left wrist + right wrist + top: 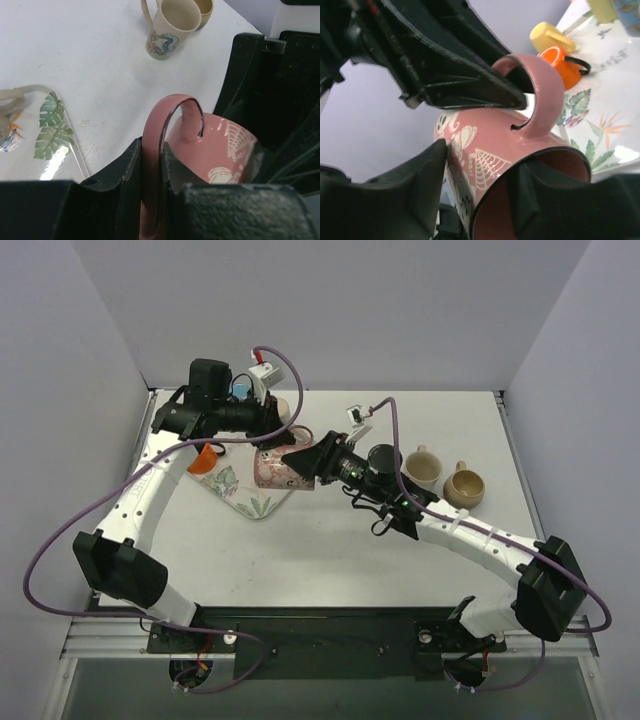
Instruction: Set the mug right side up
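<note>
The left gripper [151, 165] is pinched narrow on the handle of the pink mug [215, 150], which lies on its side, handle up, over the leaf-print tray [250, 502]. The right gripper [480, 192] is partly open at the mug's rim end; I can't tell if it's clamping. Two beige mugs [440, 476] stand close together.

The pink mug [485, 160] sits between the right jaws (handle uppermost).

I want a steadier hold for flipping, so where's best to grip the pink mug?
Probably its handle, pinched from the sides as the left gripper does: the loop stands clear of the pink mug, giving flat faces and turning leverage.
</note>
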Robot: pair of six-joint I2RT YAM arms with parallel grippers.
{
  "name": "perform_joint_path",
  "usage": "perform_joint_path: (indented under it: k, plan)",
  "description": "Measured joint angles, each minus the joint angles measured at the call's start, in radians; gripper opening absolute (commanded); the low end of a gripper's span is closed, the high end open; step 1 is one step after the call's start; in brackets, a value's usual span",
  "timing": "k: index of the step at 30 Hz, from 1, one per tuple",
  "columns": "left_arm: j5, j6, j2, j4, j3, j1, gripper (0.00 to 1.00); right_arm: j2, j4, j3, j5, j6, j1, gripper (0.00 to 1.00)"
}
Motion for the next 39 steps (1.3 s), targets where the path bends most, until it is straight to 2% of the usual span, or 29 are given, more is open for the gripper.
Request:
perform_joint_path:
  k: [1, 2, 3, 4, 5, 6, 7, 8, 11, 16, 20, 25, 32, 38, 39]
  plan:
    - [0.003, -0.002, 0.000, 0.010, -0.012, -0.005, 0.00, 0.018, 0.027, 0.009, -0.019, 0.013, 0.000, 0.14]
    - [-0.001, -0.002, 0.000, 0.020, -0.021, -0.006, 0.00, 0.035, 0.046, 0.015, -0.048, 0.047, 0.000, 0.00]
    - [0.000, 0.000, 0.000, 0.027, -0.025, -0.003, 0.00, 0.050, 0.074, 0.023, -0.064, 0.058, 0.000, 0.00]
    - [0.002, 0.001, 0.000, 0.039, -0.027, 0.000, 0.14, 0.060, 0.098, 0.026, -0.086, 0.075, 0.000, 0.00]
    - [0.000, 0.010, 0.000, 0.054, -0.027, 0.001, 0.46, 0.063, 0.093, 0.027, -0.089, 0.081, -0.001, 0.00]
    - [-0.003, 0.017, -0.002, 0.056, -0.027, 0.002, 0.56, 0.064, 0.092, 0.027, -0.090, 0.087, -0.002, 0.00]
    - [-0.005, 0.007, -0.003, 0.057, -0.027, 0.002, 0.74, 0.057, 0.076, 0.030, -0.088, 0.073, -0.003, 0.00]
    - [-0.011, 0.005, -0.003, 0.064, -0.027, 0.004, 0.81, 0.050, 0.033, 0.034, -0.071, 0.043, -0.002, 0.00]
    - [-0.094, 0.016, -0.013, 0.064, -0.026, 0.010, 0.84, 0.027, -0.241, 0.072, 0.036, -0.079, 0.003, 0.00]
    - [-0.362, 0.119, -0.021, 0.066, -0.026, 0.032, 0.87, 0.040, -0.679, 0.159, 0.238, -0.240, -0.050, 0.00]
    - [-0.548, 0.224, -0.023, 0.084, -0.043, 0.034, 0.87, 0.146, -0.871, 0.296, 0.326, -0.304, -0.134, 0.00]
    - [-0.731, 0.355, -0.026, 0.122, -0.122, 0.034, 0.87, 0.361, -0.962, 0.475, 0.407, -0.348, -0.174, 0.00]
    - [-0.894, 0.517, 0.005, 0.146, -0.209, 0.034, 0.86, 0.558, -1.029, 0.547, 0.415, -0.351, -0.195, 0.00]
    - [-0.940, 0.617, 0.092, 0.166, -0.215, 0.039, 0.84, 0.602, -1.061, 0.553, 0.379, -0.344, -0.233, 0.22]
    - [-0.951, 0.639, 0.112, 0.173, -0.215, 0.039, 0.83, 0.602, -1.062, 0.557, 0.376, -0.344, -0.240, 0.31]
